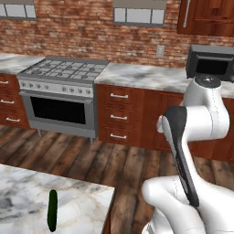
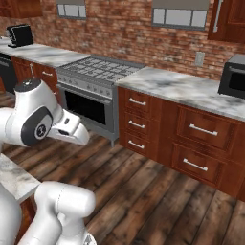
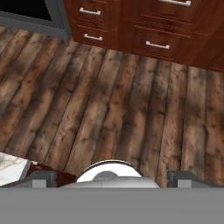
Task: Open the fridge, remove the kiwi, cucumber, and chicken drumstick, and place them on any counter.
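A slender dark green cucumber [image 1: 52, 216] lies on the white marble counter [image 1: 87, 205] at the lower left of the left base view, well left of the arm. The counter's corner also shows in the right base view [image 2: 14, 181] and in the hand view [image 3: 9, 169]. My gripper [image 3: 113, 178] is open, its two dark fingertips [image 3: 43, 177] set wide apart with nothing between them. It looks down on the wood floor beside the counter's corner. The fridge, the kiwi and the chicken drumstick are out of view.
A steel stove [image 1: 61, 91] stands against the brick wall. Beside it run wood drawers [image 1: 119, 116] under a marble worktop [image 1: 141, 75]. A black microwave [image 1: 210, 66] sits on that worktop to the right. Open wood floor [image 1: 109, 162] lies between.
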